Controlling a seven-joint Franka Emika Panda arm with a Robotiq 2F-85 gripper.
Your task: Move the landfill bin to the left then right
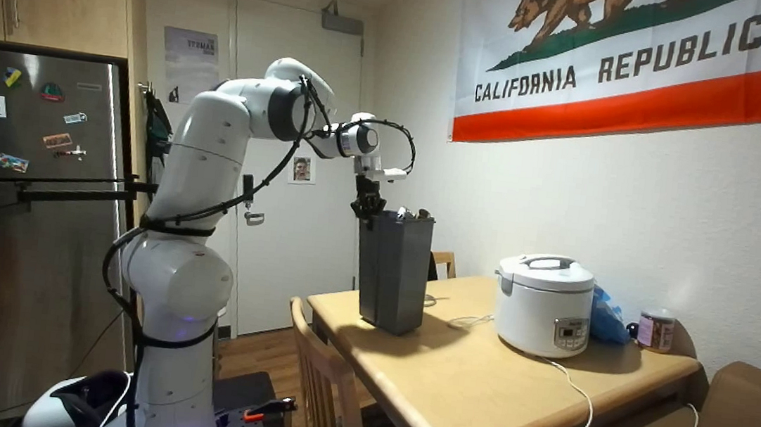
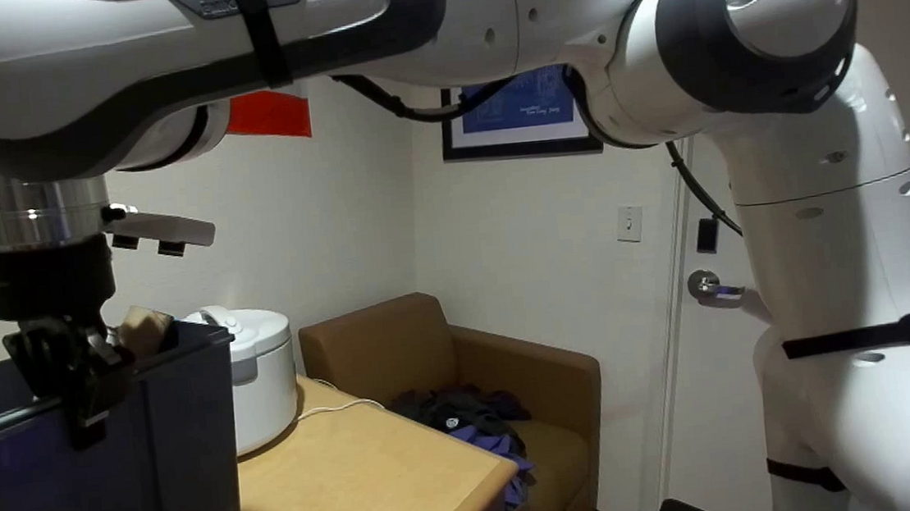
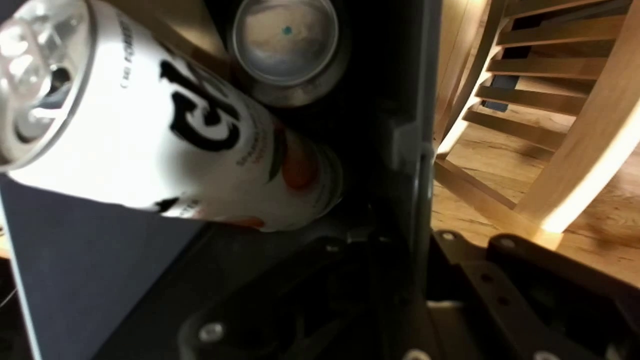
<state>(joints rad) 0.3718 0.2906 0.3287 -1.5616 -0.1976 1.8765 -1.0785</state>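
Note:
The landfill bin [image 1: 394, 271] is tall, dark grey and open-topped. It stands at the table's far left corner in an exterior view; whether its base fully touches the table I cannot tell. It also fills the lower left in an exterior view [image 2: 189, 468]. My gripper [image 1: 368, 213] points down at its rim, one finger inside and one outside. The wrist view shows the fingers [image 3: 422, 245] pressed around the bin's rim [image 3: 426, 115]; the inner finger is very dark. Inside the bin lie a white can [image 3: 165, 135] and an upturned can [image 3: 286, 42].
A white rice cooker [image 1: 543, 312] stands on the wooden table [image 1: 432, 396], right of the bin, with a white cord. A blue bag [image 1: 608, 319] and a jar [image 1: 656, 332] are behind it. A wooden chair [image 1: 327, 385] is against the table's near side. A brown armchair [image 2: 380, 344] stands beyond.

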